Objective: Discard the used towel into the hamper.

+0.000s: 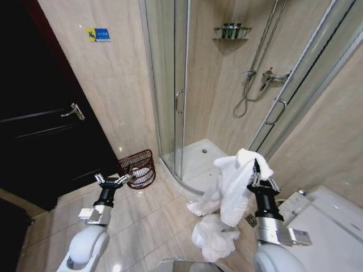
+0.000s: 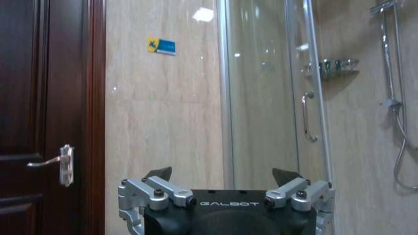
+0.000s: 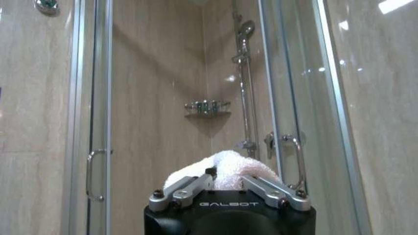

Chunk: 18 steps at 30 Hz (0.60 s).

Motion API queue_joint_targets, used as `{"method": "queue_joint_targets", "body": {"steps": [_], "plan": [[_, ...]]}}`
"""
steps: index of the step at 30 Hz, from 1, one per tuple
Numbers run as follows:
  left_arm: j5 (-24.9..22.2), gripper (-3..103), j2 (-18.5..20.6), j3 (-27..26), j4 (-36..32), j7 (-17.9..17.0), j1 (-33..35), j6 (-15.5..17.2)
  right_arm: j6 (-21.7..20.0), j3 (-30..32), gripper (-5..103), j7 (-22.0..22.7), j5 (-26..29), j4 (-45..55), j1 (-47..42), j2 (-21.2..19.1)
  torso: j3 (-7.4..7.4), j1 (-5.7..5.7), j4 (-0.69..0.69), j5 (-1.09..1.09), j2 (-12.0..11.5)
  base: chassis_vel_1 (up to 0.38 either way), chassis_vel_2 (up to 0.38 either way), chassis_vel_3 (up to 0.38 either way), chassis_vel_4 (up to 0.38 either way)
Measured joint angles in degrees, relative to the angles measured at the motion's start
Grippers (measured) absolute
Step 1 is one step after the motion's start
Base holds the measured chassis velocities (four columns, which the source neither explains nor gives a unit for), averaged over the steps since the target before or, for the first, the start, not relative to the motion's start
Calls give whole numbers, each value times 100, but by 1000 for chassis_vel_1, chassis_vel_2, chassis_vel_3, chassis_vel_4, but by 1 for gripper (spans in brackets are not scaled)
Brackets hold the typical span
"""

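— Towel [image 1: 237, 187], white and bulky, hangs from the right gripper [image 1: 256, 177] in a tiled bathroom, its folds trailing down to a heap on the floor beside the shower tray [image 1: 195, 161]. What is the grip like?

— Closed on the cloth. From the right wrist camera, the fingers [image 3: 186, 188] pinch together around a mound of terry [image 3: 222, 171], with the shower hose and a corner shelf of bottles [image 3: 207, 106] visible between the open glass doors.

— And the hamper?

— Hamper [image 1: 138, 168], a dark reddish-brown wire basket, stands on the floor tiles against the wall, between the dark wooden door [image 1: 39, 119] and the curved glass shower enclosure [image 1: 170, 85]. Something pale lies inside it. It sits well apart from the towel, on the robot's left.

— Where is the left arm?

— Left gripper [image 1: 113, 180] is raised just beside the hamper's rim, empty, fingers spread. The left wrist camera shows both fingertips [image 2: 158, 173] standing wide apart, facing the beige wall with a small blue and yellow sign [image 2: 161, 46] and the door's lever handle [image 2: 51, 161].

— Anything else close by?

— White toilet [image 1: 332, 221], lid down, at the robot's right, near the right arm.
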Motion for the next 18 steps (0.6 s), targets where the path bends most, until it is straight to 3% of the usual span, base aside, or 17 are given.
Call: {"method": "queue_joint_targets", "body": {"steps": [13,18], "plan": [[-434,100,132,-153,33,78,-87,155,-333,102,3,-14,-144,19,-284,-36,0,0,-1,0,0,0,0,0,0],[-474,100,109,-218,-17,142,-62,248,-456,61,3,173,-192,12,-311,-74,0,0,-1,1,0,0,0,0,0]]}}
